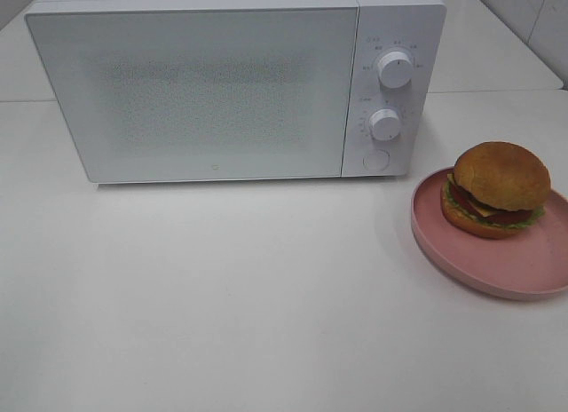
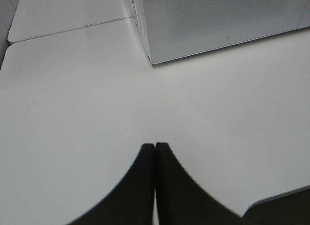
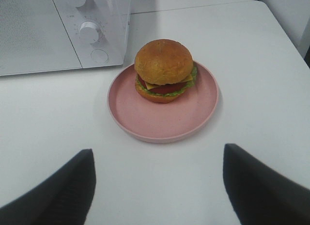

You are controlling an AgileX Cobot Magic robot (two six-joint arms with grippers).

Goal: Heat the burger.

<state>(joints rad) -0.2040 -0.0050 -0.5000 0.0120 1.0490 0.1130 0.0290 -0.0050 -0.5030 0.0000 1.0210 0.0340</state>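
Observation:
The burger, a golden-brown bun with patty, cheese, tomato and lettuce, sits on a round pink plate at the right of the white table. It also shows in the right wrist view on the plate. A white microwave with its door shut stands at the back; two knobs and a round button are on its right panel. My right gripper is open, short of the plate, empty. My left gripper is shut and empty above the bare table, near the microwave's corner. Neither gripper shows in the exterior view.
The table is white, with a seam running behind the microwave. A tiled wall stands at the back right. The plate reaches the right edge of the exterior view.

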